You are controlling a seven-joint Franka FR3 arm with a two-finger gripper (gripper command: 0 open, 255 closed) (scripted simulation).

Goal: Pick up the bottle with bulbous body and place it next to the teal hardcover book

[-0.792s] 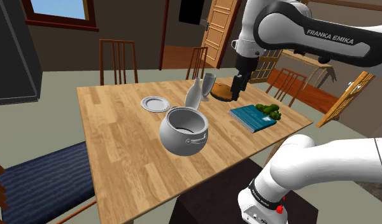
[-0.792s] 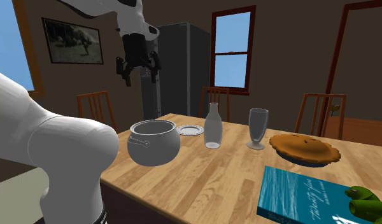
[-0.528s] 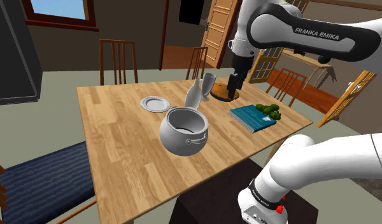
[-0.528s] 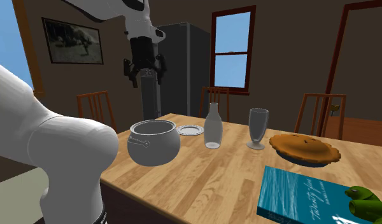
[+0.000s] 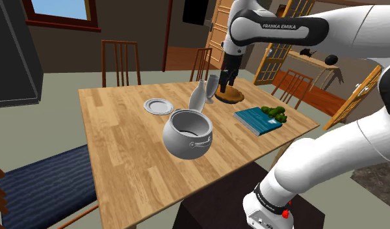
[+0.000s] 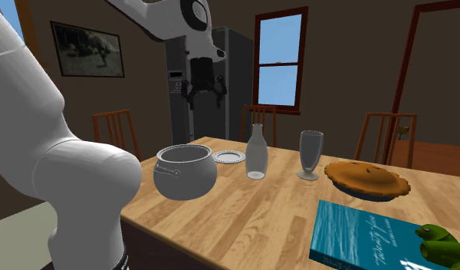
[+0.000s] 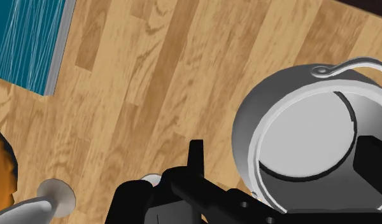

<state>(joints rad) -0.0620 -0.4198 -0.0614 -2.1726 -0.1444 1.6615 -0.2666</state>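
The gripper (image 6: 205,93) hangs in the air above the table (image 5: 122,143), its 2 black fingers (image 6: 192,92) spread apart, holding nothing and touching nothing. In the wrist view the grey pot (image 7: 304,146) lies below it, with the teal book (image 7: 30,38) well off to one side.

In the shoulder view the bottle (image 5: 199,96) stands upright on the table at the pot's (image 5: 188,133) 12 o'clock, apart from the gripper (image 5: 225,86). A stemmed glass (image 5: 212,84) stands just beside the bottle at its 2 o'clock, and a pie (image 5: 231,96) sits at the bottle's 3 o'clock. The book (image 5: 257,119) lies flat at the pie's 5 o'clock, with green lumpy things (image 5: 274,113) at its far edge. A small plate (image 5: 158,105) sits at the bottle's 9 o'clock.
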